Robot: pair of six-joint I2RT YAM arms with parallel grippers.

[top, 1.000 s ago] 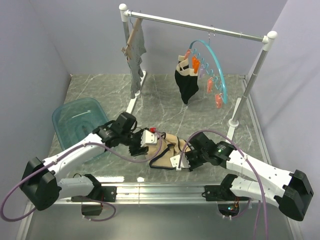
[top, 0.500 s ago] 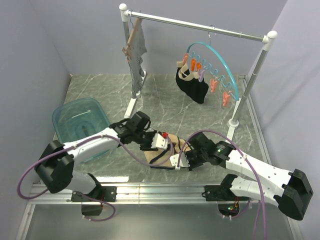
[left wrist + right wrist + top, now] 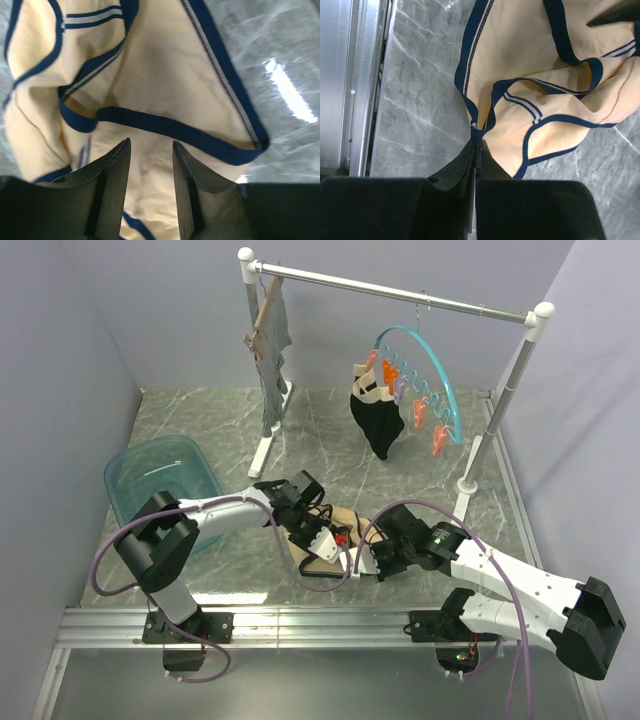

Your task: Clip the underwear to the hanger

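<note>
Lying crumpled in a loose heap, the underwear (image 3: pixel 545 85) is found on the marble table (image 3: pixel 330 440), between the two arms and well apart from the hanger (image 3: pixel 443 375). Its dark trim is pinched at one folded corner by the right gripper (image 3: pixel 476 144), whose fingers are pressed fully together on that edge. The left gripper (image 3: pixel 150 146) is held over the beige cloth with its fingers parted by a moderate gap; nothing is gripped between them, and whether the tips touch the fabric cannot be told. The step in hand is judged to be a second hold on the garment. It would be done best if a trimmed edge were taken rather than the plain middle of the cloth, since the band just beyond the fingertips offers a firmer purchase. A point away from the right gripper's corner should be chosen, so that the waistband can be stretched flat between both holds. Farther off, the hanger is hung from the rail (image 3: pixel 400 297), with black underwear (image 3: pixel 378 425) already clipped to it, so a free clip must be aimed for
</note>
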